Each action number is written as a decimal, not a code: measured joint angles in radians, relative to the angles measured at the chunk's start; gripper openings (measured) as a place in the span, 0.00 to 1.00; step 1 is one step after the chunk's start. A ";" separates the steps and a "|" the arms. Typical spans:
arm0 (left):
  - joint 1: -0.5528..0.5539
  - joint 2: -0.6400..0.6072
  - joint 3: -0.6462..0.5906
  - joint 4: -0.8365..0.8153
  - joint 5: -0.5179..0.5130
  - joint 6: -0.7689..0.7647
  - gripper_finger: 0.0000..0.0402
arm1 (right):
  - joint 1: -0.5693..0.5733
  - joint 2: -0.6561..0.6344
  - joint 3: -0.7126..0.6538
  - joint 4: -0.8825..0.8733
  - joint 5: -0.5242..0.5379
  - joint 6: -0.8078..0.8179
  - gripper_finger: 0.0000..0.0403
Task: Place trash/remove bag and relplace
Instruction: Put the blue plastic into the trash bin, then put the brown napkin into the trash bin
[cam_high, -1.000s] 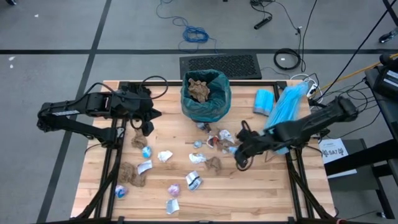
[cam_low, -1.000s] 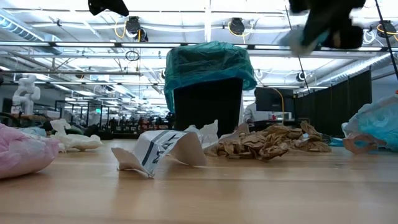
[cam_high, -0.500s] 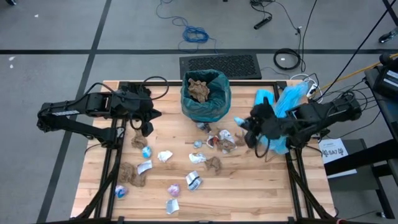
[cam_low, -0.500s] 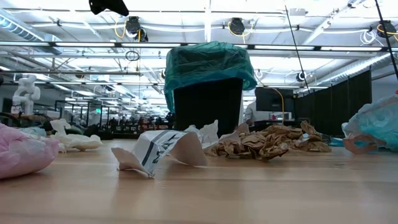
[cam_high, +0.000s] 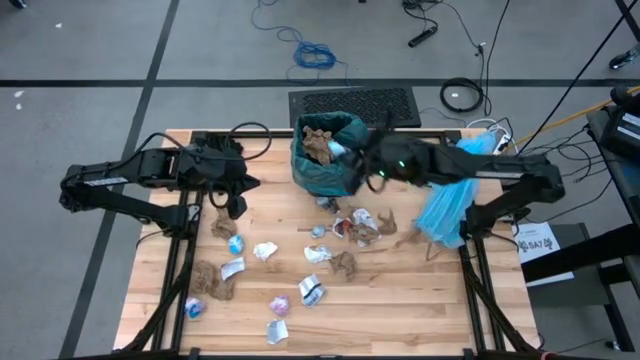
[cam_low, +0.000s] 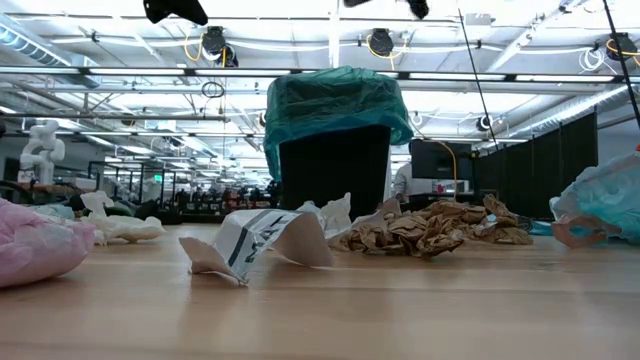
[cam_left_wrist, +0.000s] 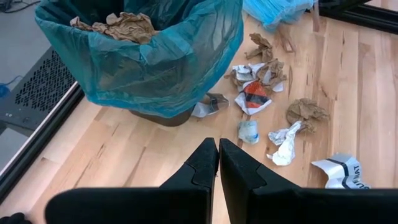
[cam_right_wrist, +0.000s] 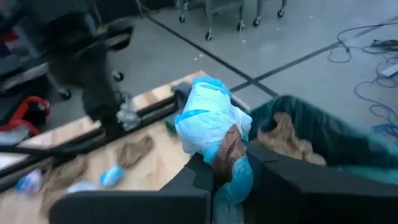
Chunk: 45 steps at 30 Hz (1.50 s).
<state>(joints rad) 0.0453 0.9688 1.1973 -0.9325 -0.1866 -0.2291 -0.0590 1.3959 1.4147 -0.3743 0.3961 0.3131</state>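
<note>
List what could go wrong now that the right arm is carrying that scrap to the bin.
1. The right gripper holds a bulky blue-and-white wrapper at the bag's rim; released early, it may fall onto the table.
2. Brown paper is already piled near the rim, so the scrap could roll off.
3. The arm may snag the loose liner.

Wooden bench (cam_high: 400, 300) w/ black frame. Pale sky-blue plastic bag (cam_high: 450, 205) on bench's right edge. Black floor grate (cam_high: 355, 104) just behind bench. Blue cable coil (cam_high: 315, 54) & black cable loop (cam_high: 461, 95) on grey floor beyond.
</note>
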 joint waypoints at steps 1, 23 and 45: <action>0.000 0.000 0.000 0.000 0.000 0.000 0.06 | -0.027 0.018 0.000 0.026 -0.024 -0.004 0.04; 0.000 0.000 0.000 0.011 0.000 0.000 0.06 | -0.236 0.169 0.000 0.162 -0.204 -0.004 0.53; 0.001 0.108 0.000 -0.010 0.024 -0.167 0.06 | -0.226 -0.109 0.000 -0.272 -0.214 0.088 0.54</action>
<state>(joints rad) 0.0460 1.0772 1.1973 -0.9425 -0.1623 -0.3960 -0.2847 1.2868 1.4143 -0.6458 0.1818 0.4013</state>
